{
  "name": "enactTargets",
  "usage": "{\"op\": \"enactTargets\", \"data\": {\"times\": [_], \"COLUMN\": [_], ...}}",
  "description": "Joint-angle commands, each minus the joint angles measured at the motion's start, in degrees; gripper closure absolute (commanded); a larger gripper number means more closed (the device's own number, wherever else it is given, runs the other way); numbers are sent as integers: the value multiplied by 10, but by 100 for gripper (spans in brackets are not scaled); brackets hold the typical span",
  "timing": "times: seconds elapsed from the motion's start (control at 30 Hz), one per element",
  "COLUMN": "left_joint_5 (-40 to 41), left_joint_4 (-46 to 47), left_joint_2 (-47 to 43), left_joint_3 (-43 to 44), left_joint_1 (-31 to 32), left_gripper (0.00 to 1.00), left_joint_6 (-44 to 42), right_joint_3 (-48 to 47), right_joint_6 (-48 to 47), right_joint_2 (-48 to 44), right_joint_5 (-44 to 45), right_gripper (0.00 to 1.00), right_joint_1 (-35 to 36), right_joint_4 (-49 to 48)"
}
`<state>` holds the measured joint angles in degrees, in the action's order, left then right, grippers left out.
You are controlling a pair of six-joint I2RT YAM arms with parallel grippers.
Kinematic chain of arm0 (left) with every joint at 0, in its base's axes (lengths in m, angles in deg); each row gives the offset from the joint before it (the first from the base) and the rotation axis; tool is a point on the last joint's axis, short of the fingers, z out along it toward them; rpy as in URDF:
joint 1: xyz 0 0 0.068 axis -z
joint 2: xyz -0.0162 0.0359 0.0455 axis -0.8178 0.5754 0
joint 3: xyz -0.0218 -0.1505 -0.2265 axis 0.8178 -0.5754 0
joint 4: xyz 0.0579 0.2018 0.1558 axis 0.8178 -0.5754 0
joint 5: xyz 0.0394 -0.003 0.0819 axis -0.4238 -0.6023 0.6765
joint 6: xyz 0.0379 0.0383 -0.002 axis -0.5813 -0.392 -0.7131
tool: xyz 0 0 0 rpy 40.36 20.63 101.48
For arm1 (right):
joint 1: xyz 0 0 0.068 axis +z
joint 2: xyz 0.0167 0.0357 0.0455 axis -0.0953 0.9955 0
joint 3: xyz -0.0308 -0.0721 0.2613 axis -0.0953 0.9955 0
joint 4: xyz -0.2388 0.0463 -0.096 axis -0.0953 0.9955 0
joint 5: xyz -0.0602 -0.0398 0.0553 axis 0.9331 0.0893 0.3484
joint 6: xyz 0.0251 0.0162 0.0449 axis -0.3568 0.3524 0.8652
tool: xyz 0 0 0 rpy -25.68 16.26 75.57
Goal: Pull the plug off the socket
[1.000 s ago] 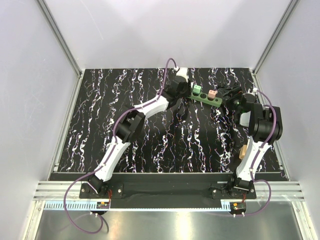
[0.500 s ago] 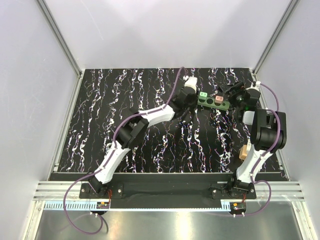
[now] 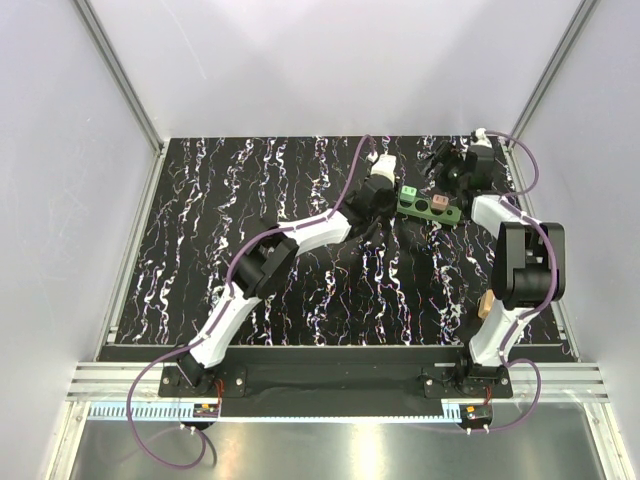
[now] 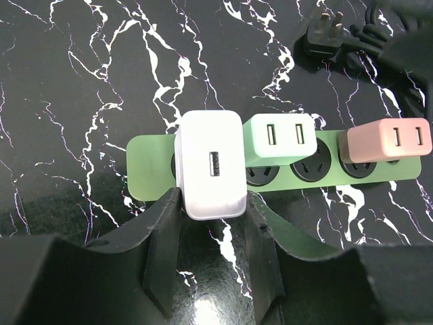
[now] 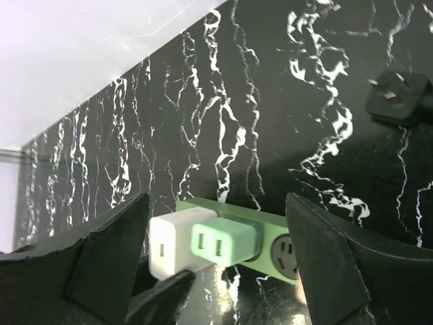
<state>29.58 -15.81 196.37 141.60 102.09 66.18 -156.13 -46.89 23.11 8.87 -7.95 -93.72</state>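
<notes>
The green power strip (image 3: 446, 213) lies at the back of the table, also in the left wrist view (image 4: 150, 170) and the right wrist view (image 5: 270, 227). It holds a white plug (image 4: 211, 164), a mint plug (image 4: 281, 135) and a pink plug (image 4: 385, 139). My left gripper (image 3: 378, 207) is at the strip's left end. Its fingers (image 4: 166, 233) press both sides of the white plug's near end. My right gripper (image 3: 452, 170) hovers open behind the strip's right end, touching nothing. Its fingers (image 5: 111, 254) spread wide.
The strip's black cord ends in a loose black plug (image 4: 325, 35) lying behind the strip, also in the right wrist view (image 5: 399, 98). The white back wall (image 5: 81, 61) and the right wall stand close to the right gripper.
My right gripper has swung from the strip's right end up toward the back corner. My left gripper and the strip shifted right a second ago and have stayed put since.
</notes>
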Motion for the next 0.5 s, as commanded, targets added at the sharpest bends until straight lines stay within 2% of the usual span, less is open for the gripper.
{"op": "enactTargets", "data": {"times": [0.0, 0.1, 0.23, 0.4, 0.47], "left_joint_5": [1, 5, 14, 9, 7], "left_joint_4": [28, 27, 32, 49, 49], "left_joint_2": [-30, -45, -73, -99, -99], "left_joint_3": [24, 10, -28, -60, -64], "left_joint_1": [3, 3, 3, 3, 3], "left_gripper": [88, 88, 88, 87, 87], "left_joint_6": [1, 1, -7, -16, -14], "right_joint_3": [-47, -60, -115, -125, -120], "right_joint_6": [-62, -85, -110, -121, -125], "right_joint_2": [-40, -57, -54, -53, -54], "right_joint_5": [51, 54, 53, 68, 76], "right_gripper": [12, 14, 23, 71, 73], "right_joint_1": [5, 10, 22, 64, 70], "right_joint_4": [114, 152, 247, 306, 310]}}
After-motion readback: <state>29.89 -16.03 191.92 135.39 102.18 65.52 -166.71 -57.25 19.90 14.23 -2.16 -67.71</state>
